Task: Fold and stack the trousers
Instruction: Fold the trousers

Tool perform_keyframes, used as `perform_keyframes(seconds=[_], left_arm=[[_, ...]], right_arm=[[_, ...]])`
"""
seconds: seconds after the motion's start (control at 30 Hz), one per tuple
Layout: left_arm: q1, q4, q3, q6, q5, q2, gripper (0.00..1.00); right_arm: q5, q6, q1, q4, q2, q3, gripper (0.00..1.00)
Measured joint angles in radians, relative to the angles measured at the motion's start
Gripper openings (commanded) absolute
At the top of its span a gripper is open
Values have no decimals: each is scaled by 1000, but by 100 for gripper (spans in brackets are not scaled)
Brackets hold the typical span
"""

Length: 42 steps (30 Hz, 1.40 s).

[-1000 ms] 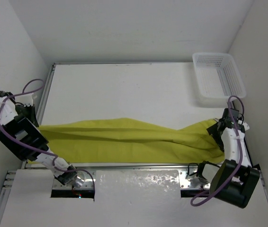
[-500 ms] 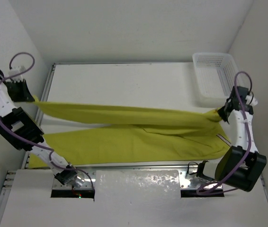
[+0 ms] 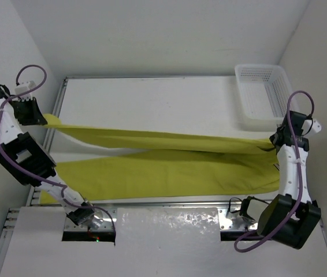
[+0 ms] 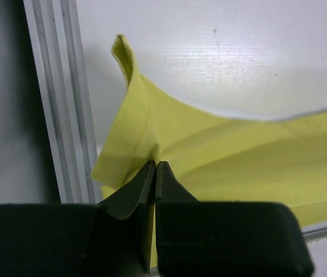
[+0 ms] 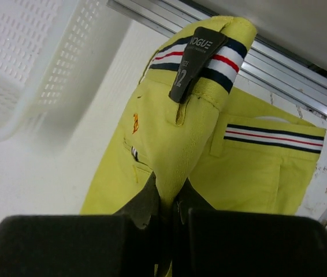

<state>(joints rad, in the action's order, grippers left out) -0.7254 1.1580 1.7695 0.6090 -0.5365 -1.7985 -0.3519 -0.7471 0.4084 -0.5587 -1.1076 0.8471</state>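
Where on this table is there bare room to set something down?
The far half of the table is bare, between the back wall, the white basket and the trousers. A thin bare wedge lies between the two yellow bands at the left. The near half is crowded: the trousers cover it.

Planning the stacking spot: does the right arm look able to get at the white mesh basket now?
Probably yes: the basket sits just beyond the right claw, with nothing between them. But that claw is shut on the trousers, so it isn't free.
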Motion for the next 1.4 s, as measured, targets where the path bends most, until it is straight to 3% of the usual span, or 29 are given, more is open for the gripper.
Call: perform_keyframes(seconds=[0.17, 0.37, 0.47, 0.57, 0.73, 0.87, 1.17, 1.2, 1.23, 1.27, 1.3, 1.33, 1.4], left_arm=[[-3, 18, -11, 12, 20, 1, 0], [-7, 132, 159, 31, 23, 2, 0], [-43, 124, 33, 70, 62, 91, 0], [-145, 71, -291, 129, 163, 240, 0], [-306, -31, -669, 227, 364, 295, 0], [-344, -77, -726, 264, 428, 264, 0], [-346, -3, -670, 311, 399, 262, 0], [-346, 0, -673, 320, 408, 266, 4], [-346, -4, -681, 331, 420, 270, 11], [-346, -15, -700, 345, 440, 279, 19], [-346, -32, -724, 363, 477, 286, 31], [-348, -51, -746, 380, 510, 288, 35], [-357, -81, -793, 404, 572, 282, 55]], right_arm=[[17, 27, 0, 39, -46, 27, 0], [62, 19, 4, 27, -114, 143, 0], [66, -39, 39, 55, 9, -11, 0], [56, -121, 127, 26, 161, -274, 0], [13, -168, 192, 8, 164, -507, 0], [-11, -131, 191, 23, 118, -468, 0], [-9, -76, 189, -11, 85, -366, 0], [-9, -76, 190, -14, 85, -366, 3], [-11, -76, 189, -19, 85, -366, 14], [-13, -77, 190, -19, 85, -367, 47], [-25, -79, 190, -13, 85, -369, 64], [-47, -77, 190, -5, 85, -373, 76], [-89, -71, 193, -4, 85, -382, 95]])
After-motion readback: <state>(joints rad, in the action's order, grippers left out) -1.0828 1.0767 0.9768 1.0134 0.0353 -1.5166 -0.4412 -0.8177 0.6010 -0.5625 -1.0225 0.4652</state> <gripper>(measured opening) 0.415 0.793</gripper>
